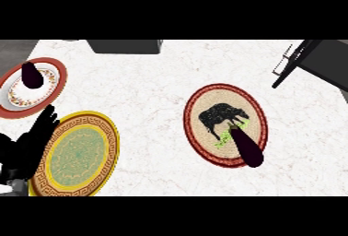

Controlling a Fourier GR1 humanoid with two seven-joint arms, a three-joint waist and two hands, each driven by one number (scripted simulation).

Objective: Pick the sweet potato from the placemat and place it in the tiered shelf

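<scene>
Item 1: white marbled tabletop, fills most of your view.

Item 2: round placemat, red rim, woven tan centre w/ black animal figure, right of centre.

Item 3: dark purple elongated veg, green stem end near mat's middle, lying on placemat's lower right, tip overhanging the rim. Task calls for a sweet potato; this looks more like an eggplant to you.

Item 4: second dark purple veg, on a floral plate w/ red border, upper left.

Item 5: gold-and-green patterned plate, lower left, bare.

Item 6: left hand, black, at left edge, fingers straight and relaxed, pointing up, holding nothing, overlapping the patterned plate's left rim.

Item 7: dark shelf frame, upper right corner, only partly in frame, prob. the tiered shelf.

Item 8: dark grey block, top edge, centre-left.
</scene>
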